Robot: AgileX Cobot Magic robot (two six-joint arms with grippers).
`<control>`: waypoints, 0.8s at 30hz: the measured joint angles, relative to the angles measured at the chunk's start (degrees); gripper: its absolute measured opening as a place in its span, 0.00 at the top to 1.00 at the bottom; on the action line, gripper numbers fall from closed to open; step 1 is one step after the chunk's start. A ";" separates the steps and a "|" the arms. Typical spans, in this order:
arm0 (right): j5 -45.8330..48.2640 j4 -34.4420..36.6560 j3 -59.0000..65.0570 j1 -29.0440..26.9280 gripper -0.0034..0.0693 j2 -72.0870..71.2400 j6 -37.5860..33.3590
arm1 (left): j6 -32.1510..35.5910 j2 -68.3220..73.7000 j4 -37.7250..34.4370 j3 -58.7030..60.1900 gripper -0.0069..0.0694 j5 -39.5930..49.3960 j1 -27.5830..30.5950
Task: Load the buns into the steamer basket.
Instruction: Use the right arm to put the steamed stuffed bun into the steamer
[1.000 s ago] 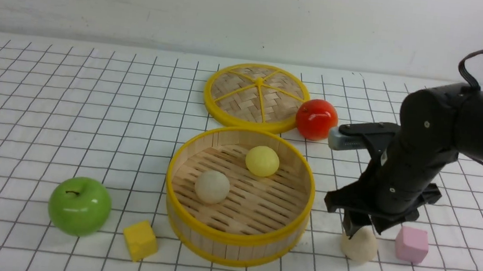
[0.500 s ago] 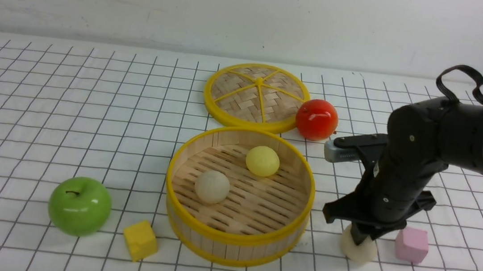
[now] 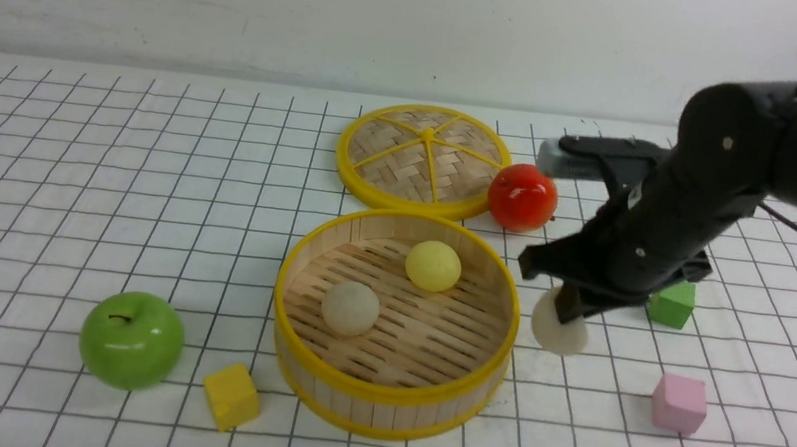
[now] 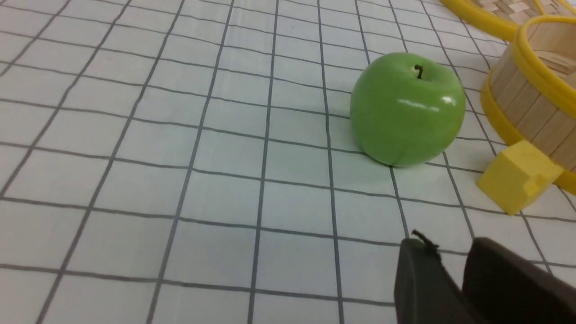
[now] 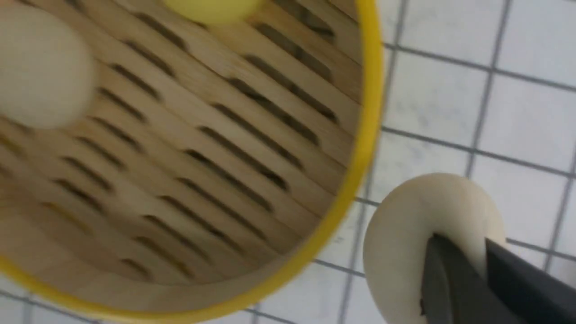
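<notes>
The right jaws (image 3: 577, 309), pinched closed on the last beige bun (image 3: 556, 330), hold it just outside the right rim of the steamer basket (image 3: 392, 393), so the carry likely runs leftward over that rim.

Taking the woven lid (image 3: 406, 154) as landmark, the surrounding objects were arranged as follows. The lid, round and rimmed in yellow, lay flat with its spokes meeting at a central knob. The red apple (image 3: 522, 198), glossy, sat just beside the lid's right edge, toward the near side. The green cube (image 3: 672, 304) lay well to the right of the lid and nearer the viewer, partly hidden. The pink cube (image 3: 679, 404) lay to the lid's right, nearer still than the green cube. The yellow cube (image 3: 232, 397) rested to the left of the lid, far toward the near side. The green apple (image 3: 132, 341), its dark stem uppermost, stood farther left of the lid than the yellow cube.
</notes>
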 joint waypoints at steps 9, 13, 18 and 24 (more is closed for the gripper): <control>-4.67 19.12 -0.53 1.46 0.92 4.09 -16.45 | 0.00 0.00 0.00 0.00 0.70 0.00 0.00; -5.31 19.73 -0.53 2.34 0.90 7.08 -17.24 | 0.00 0.00 0.00 0.00 0.70 0.00 0.00; -6.68 19.34 -0.53 3.28 0.69 9.04 -16.84 | 0.00 0.00 0.00 0.00 0.69 0.00 0.00; -7.45 16.99 -0.53 3.15 0.30 6.22 -15.33 | 0.00 0.00 0.00 0.00 0.69 0.00 0.00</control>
